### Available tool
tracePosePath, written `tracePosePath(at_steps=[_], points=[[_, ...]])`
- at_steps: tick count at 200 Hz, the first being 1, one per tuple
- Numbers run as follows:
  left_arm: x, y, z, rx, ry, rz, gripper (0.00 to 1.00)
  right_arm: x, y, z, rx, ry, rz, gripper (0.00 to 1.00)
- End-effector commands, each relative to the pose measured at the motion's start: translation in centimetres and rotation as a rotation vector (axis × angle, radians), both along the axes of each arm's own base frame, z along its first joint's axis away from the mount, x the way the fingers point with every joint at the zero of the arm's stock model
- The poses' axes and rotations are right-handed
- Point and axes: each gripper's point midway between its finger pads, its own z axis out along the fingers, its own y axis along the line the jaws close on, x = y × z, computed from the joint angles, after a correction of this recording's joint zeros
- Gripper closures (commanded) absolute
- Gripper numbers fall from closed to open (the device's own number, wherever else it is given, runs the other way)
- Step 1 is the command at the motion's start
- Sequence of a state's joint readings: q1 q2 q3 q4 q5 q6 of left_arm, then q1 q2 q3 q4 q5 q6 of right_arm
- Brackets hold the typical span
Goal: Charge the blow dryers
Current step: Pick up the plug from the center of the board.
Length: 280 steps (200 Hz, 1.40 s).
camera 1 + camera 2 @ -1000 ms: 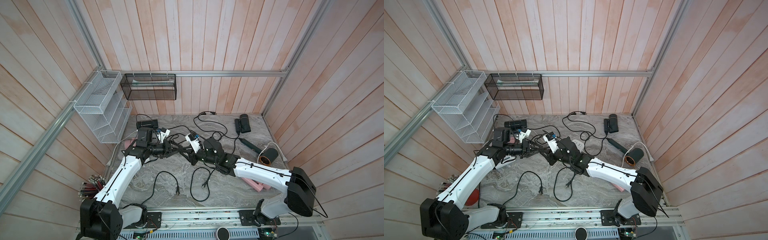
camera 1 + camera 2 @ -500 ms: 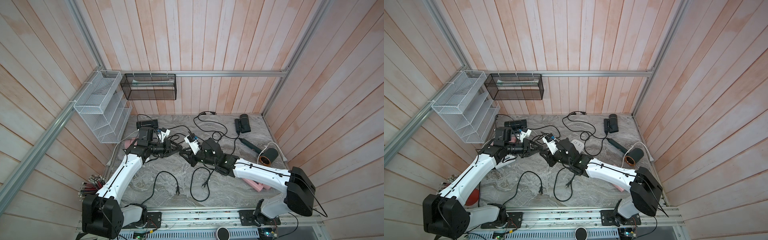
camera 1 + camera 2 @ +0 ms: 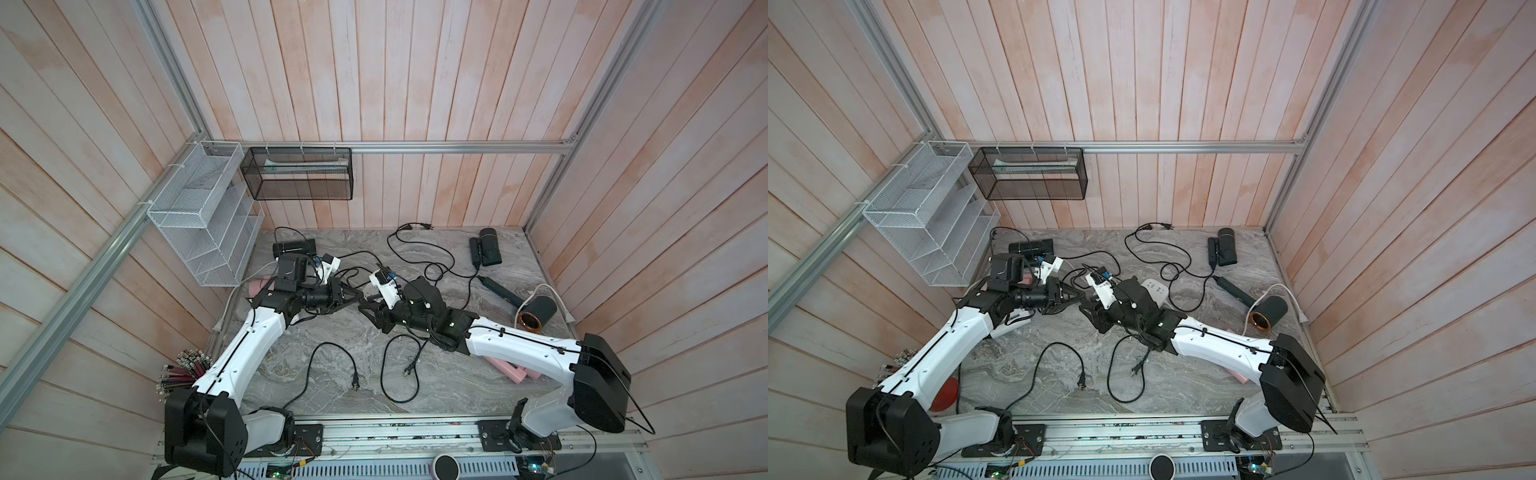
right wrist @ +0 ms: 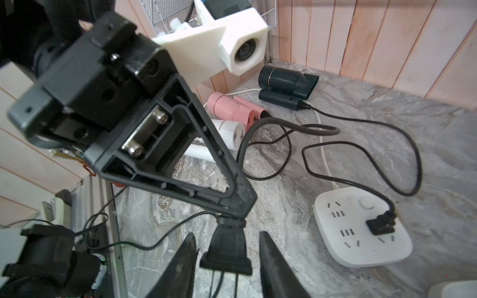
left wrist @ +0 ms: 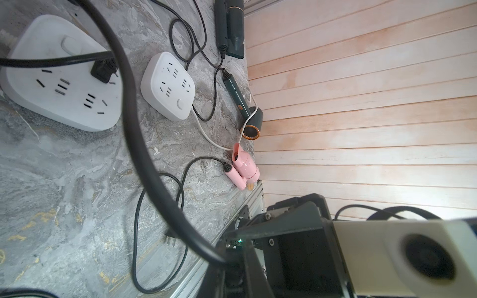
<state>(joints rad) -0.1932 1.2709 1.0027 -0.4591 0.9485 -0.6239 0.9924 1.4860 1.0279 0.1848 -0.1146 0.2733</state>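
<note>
Where the table (image 3: 457, 395) lies nearest, lower right of a top view: near pink dryer (image 3: 515, 372), flat, partly under the right arm; lower centre: left lead (image 3: 355, 384) and right lead (image 3: 409, 370), black, prongs bare on the marble, apart from each other; mid-frame, arms tip to tip: left gripper (image 4: 233, 206), tips pinched together on the neck of the plug (image 4: 227, 247), lower centre of the right wrist view; its cord (image 5: 129, 103), a thick arc across the left wrist view; right gripper (image 4: 227, 234), fingers (image 4: 187, 258) spread, one either side of the plug, a gap showing at each side; lower right of the right wrist view: first strip (image 4: 361, 232), white, with a seated plug (image 4: 380, 224) in one socket; just behind the right wrist in a top view: second strip (image 3: 1156, 288), white; right of centre: copper-mouth dryer (image 3: 538, 316), dark, on its side, handle pointing to the upper left; left edge of the table, behind the left arm: far pink dryer (image 3: 259, 286); beside it in the right wrist view, touching or not I cannot tell: white dryer (image 4: 229, 134); upper right of the table: folded dryer (image 3: 486, 249), dark, near the back wall; upper left of the table: black dryer (image 3: 293, 248), folded; left wall: white rack (image 3: 199, 216); back wall: mesh basket (image 3: 297, 178), black.
</note>
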Motion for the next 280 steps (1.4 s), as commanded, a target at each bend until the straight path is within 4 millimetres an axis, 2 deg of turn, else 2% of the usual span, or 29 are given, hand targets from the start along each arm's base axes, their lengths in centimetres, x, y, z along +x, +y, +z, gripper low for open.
tracePosePath(at_steps=[1,18,44,81,92,107,137,155,198,228,280], points=[[1.0,0.3,0.7,0.063,-0.165,0.014,0.9,-0.3,-1.2,-0.1,0.022,0.028,-0.031,0.52],[1.8,0.3,0.1,0.15,-0.265,0.05,0.9,-0.4,-2.5,0.5,0.062,0.038,-0.057,0.49],[2.5,-0.8,-0.6,0.231,-0.447,0.058,0.9,-0.6,-4.8,0.9,0.1,0.05,-0.104,0.45],[3.5,-2.0,-1.1,0.303,-0.656,0.066,0.88,-0.6,-8.1,0.7,0.128,0.079,-0.167,0.36],[4.1,-2.1,-1.3,0.329,-0.688,0.075,0.88,-0.6,-9.0,0.4,0.142,0.088,-0.181,0.33],[4.8,-2.2,-1.9,0.352,-0.711,0.075,0.82,-0.7,-10.2,0.3,0.163,0.096,-0.202,0.29],[6.1,-2.8,-3.3,0.367,-0.719,0.062,0.82,-1.2,-11.5,-0.4,0.181,0.119,-0.21,0.2],[7.2,-2.9,-3.8,0.38,-0.724,0.077,0.84,-1.2,-12.0,-1.1,0.181,0.136,-0.22,0.19],[7.5,-3.9,-3.0,0.309,-0.714,0.071,0.86,-0.1,-11.4,-2.4,0.175,0.192,-0.182,0.36],[6.3,-4.2,-2.1,0.263,-0.706,0.066,0.86,1.6,-9.6,-2.4,0.128,0.177,-0.168,0.36],[4.7,-4.3,-2.1,0.239,-0.672,0.026,0.86,4.1,-6.5,-3.8,0.056,0.189,-0.139,0.32]])
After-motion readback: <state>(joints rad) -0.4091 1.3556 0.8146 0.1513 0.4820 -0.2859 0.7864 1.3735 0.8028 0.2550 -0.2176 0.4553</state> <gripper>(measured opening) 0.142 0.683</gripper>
